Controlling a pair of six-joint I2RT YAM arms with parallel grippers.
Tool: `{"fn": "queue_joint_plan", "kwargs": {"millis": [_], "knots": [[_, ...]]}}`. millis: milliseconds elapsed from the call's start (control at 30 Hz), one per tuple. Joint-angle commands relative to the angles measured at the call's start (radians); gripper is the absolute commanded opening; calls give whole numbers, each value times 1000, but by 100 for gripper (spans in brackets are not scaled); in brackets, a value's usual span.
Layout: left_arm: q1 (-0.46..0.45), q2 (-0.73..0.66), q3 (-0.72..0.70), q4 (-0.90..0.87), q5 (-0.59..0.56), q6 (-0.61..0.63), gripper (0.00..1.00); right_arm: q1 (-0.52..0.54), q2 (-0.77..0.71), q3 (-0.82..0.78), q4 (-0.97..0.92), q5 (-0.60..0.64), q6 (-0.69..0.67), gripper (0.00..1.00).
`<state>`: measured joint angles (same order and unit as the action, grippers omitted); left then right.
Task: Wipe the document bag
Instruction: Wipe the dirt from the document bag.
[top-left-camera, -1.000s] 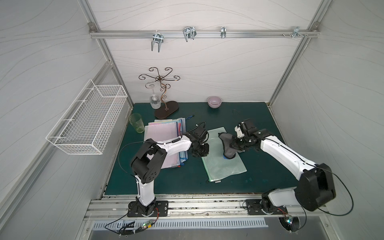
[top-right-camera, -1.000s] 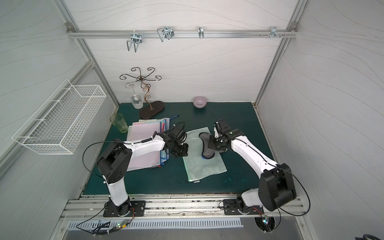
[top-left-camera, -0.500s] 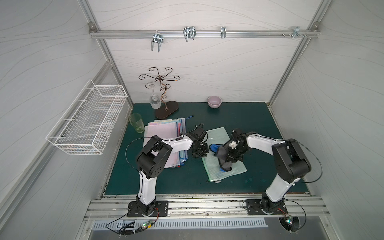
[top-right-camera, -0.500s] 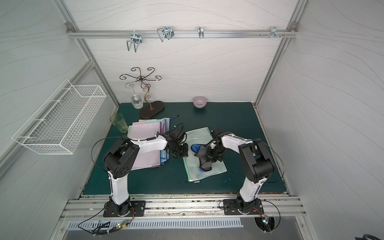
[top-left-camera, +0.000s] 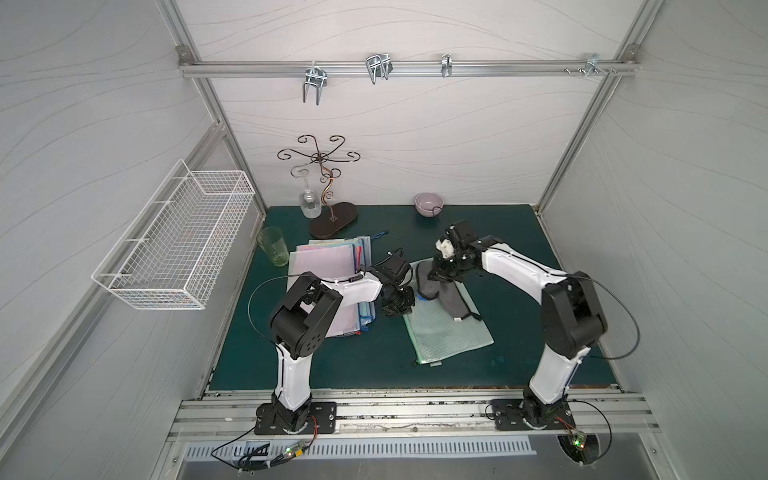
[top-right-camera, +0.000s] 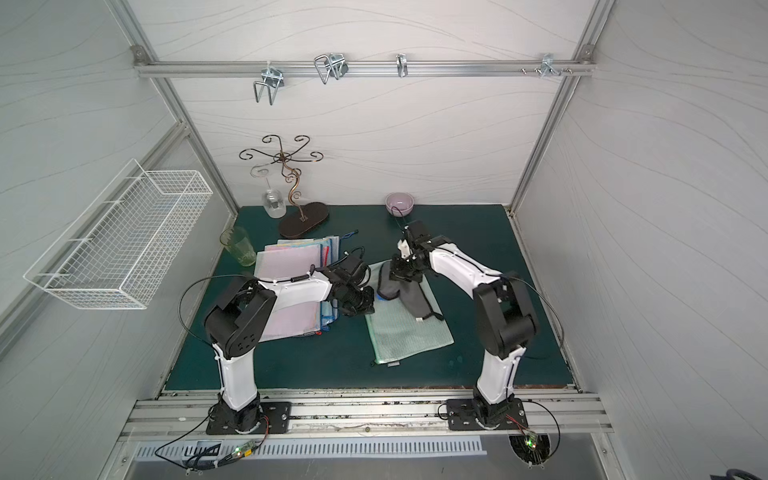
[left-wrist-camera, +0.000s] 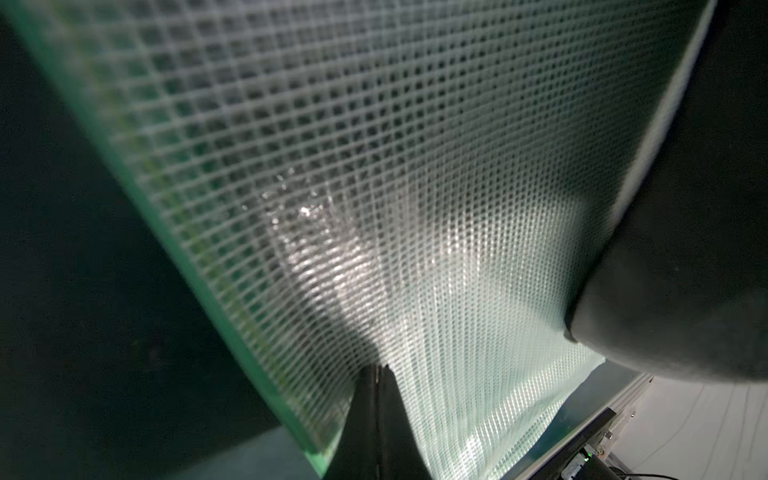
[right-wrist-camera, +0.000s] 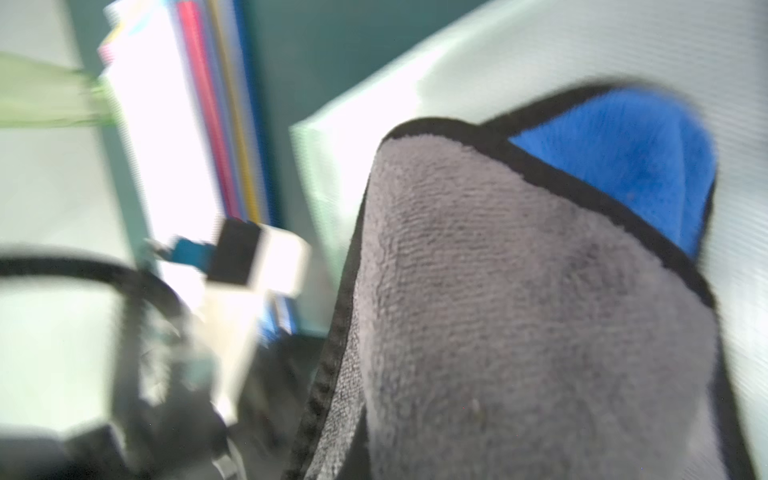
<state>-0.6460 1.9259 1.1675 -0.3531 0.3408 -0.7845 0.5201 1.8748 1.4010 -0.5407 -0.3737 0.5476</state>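
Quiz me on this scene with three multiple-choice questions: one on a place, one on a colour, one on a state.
1. Where does the grey cloth lie? A in the wire basket; B on the document bag; C in the bowl.
2. What colour is the cloth's underside? A red; B blue; C yellow.
3. The right end effector is: A open; B out of view; C shut on the cloth.
Answers: B, the cloth drapes over the bag; B, a blue fold shows in the right wrist view; C, it pinches the cloth.

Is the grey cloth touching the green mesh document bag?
Touching. In both top views the grey cloth lies on the green mesh document bag, covering its far part.
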Motion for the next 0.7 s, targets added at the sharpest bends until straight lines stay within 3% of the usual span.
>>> {"fn": "queue_joint_plan", "kwargs": {"millis": [0,200,233,367,467,567,667], "knots": [[8,-10,-27,-41,-26,10,0,3,149,56,115,-174,49,0],[8,-4,-32,-36,-23,7,0,-32,377,157,195,-315,81,0],[9,2,-32,-35,-22,4,0,-44,383,164,140,-259,53,0],[10,7,-32,-33,-23,-2,0,-112,279,101,-90,220,-6,0],[9,10,-33,-26,-22,-5,0,-150,123,-23,-116,400,-20,0],[10,12,-35,-21,-20,-6,0,-72,44,-39,-222,352,-135,0],[9,6,-41,-14,-24,-11,0,43,-24,-121,-265,174,-172,0]]}}
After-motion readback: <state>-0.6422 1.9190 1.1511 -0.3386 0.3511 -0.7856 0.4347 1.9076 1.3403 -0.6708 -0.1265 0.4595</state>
